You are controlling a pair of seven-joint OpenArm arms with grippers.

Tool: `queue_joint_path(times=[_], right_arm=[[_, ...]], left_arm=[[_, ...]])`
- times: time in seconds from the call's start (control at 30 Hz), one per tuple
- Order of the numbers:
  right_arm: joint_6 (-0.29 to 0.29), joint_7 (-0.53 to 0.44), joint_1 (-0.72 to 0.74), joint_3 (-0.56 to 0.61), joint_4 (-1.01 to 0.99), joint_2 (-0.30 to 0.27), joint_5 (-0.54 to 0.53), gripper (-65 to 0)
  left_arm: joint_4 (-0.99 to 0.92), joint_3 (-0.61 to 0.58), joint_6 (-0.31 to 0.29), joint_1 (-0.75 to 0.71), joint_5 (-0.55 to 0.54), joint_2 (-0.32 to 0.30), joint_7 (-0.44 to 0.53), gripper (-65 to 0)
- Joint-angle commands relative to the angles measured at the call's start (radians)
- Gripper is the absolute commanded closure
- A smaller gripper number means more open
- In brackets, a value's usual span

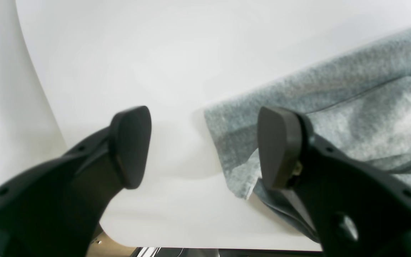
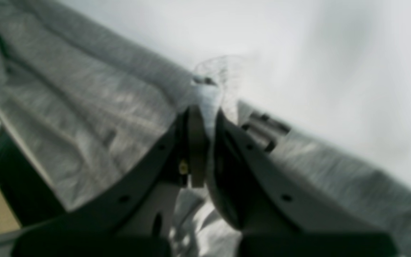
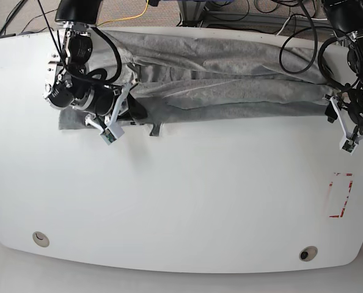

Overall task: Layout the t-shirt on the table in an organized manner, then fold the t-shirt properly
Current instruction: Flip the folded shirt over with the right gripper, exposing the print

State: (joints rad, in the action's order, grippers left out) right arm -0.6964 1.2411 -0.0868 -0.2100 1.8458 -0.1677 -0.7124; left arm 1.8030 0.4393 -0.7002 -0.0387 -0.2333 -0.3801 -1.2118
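T-shirt (image 3: pixel 230 85) bunched along far edge of table (image 3: pixel 187 201).
Right gripper (image 2: pixel 205 117) jaws are pinched on cloth; left gripper (image 1: pixel 203 146) jaws are spread beside its corner.

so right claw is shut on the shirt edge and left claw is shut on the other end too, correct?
Only half right. The right claw is shut on the t-shirt, but the left claw is open: the left wrist view shows its two pads spread apart, hovering over the t-shirt's corner and the table, gripping nothing.
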Motion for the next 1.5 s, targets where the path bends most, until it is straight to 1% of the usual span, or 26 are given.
queue_joint_path(times=[0.0, 0.1, 0.27, 0.3, 0.37, 0.4, 0.43, 0.53, 0.6, 0.63, 0.7, 0.8, 0.93, 1.03, 1.13, 1.2, 1.3, 1.37, 1.4, 1.43, 1.47], right_arm=[[-0.002, -0.008, -0.061, -0.004, 0.059, -0.04, -0.086, -2.4], [-0.002, -0.004, -0.118, 0.002, 0.078, -0.06, -0.158, -2.5], [-0.002, -0.002, -0.196, 0.004, 0.093, -0.095, -0.272, -2.9], [-0.002, -0.001, -0.212, 0.004, 0.093, -0.1, -0.295, -4.0], [-0.002, 0.013, -0.229, 0.004, 0.094, -0.114, -0.318, -8.4], [-0.002, 0.036, -0.238, 0.002, 0.094, -0.126, -0.336, -14.9], [-0.002, 0.05, -0.242, 0.002, 0.094, -0.132, -0.349, -19.0], [-0.002, 0.096, -0.259, 0.002, 0.096, -0.161, -0.405, -40.6], [-0.002, 0.102, -0.284, 0.004, 0.104, -0.192, -0.445, -53.3], [-0.002, 0.102, -0.291, 0.004, 0.11, -0.206, -0.459, -58.8], [-0.002, 0.102, -0.301, 0.004, 0.113, -0.227, -0.477, -65.0], [-0.002, 0.102, -0.302, -0.006, 0.113, -0.26, -0.487, -65.0], [-0.002, 0.099, -0.296, -0.035, 0.108, -0.272, -0.462, -65.0], [-0.002, 0.095, -0.287, -0.081, 0.108, -0.247, -0.415, -60.2], [-0.002, 0.095, -0.261, -0.085, 0.108, -0.224, -0.359, -54.4], [-0.002, 0.095, -0.256, -0.084, 0.108, -0.206, -0.313, -47.9], [-0.002, 0.095, -0.247, -0.084, 0.107, -0.165, -0.261, -37.7], [-0.002, 0.095, -0.245, -0.085, 0.107, -0.132, -0.201, -24.3], [-0.002, 0.095, -0.245, -0.085, 0.105, -0.125, -0.189, -21.4], [-0.002, 0.095, -0.245, -0.085, 0.099, -0.111, -0.146, -14.3], [-0.002, 0.093, -0.244, -0.085, 0.093, -0.102, -0.122, -10.0]], left_arm=[[0.014, 0.002, 0.002, 0.01, -0.002, -0.013, 0.01, -42.1], [0.014, -0.015, 0.002, 0.01, 0.004, 0.0, 0.01, -42.1], [0.014, -0.049, 0.002, 0.01, 0.004, 0.002, 0.01, -42.1], [0.014, -0.058, 0.002, 0.01, 0.004, 0.002, 0.01, -42.1], [0.014, -0.067, 0.002, 0.01, 0.004, 0.002, 0.01, -42.1], [0.014, -0.078, 0.002, 0.01, 0.004, 0.002, 0.01, -42.1], [0.014, -0.081, 0.002, 0.01, 0.004, 0.002, 0.01, -42.1], [0.016, -0.095, 0.002, 0.01, 0.002, 0.002, 0.01, -42.1], [0.019, -0.109, 0.002, 0.01, -0.001, 0.002, 0.01, -42.1], [0.021, -0.115, 0.002, 0.01, -0.001, 0.002, 0.01, -42.1], [0.022, -0.125, 0.002, 0.01, -0.002, 0.002, 0.01, -42.1], [0.024, -0.133, 0.002, 0.009, -0.004, 0.005, 0.01, -42.1], [0.044, -0.152, 0.002, -0.011, -0.004, 0.023, 0.01, -42.1], [0.087, -0.195, 0.002, -0.04, -0.004, 0.03, 0.01, -42.1], [0.119, -0.239, 0.002, -0.066, -0.004, 0.031, 0.01, -42.1], [0.136, -0.265, 0.002, -0.099, -0.004, 0.036, 0.01, -42.1], [0.143, -0.267, 0.002, -0.135, -0.004, 0.054, 0.01, -42.1], [0.145, -0.254, 0.002, -0.177, -0.004, 0.069, 0.01, -41.9], [0.145, -0.25, 0.002, -0.185, -0.004, 0.073, 0.01, -41.9], [0.145, -0.239, 0.002, -0.201, -0.004, 0.077, 0.01, -41.8], [0.142, -0.233, 0.002, -0.212, -0.002, 0.082, 0.01, -41.4]])
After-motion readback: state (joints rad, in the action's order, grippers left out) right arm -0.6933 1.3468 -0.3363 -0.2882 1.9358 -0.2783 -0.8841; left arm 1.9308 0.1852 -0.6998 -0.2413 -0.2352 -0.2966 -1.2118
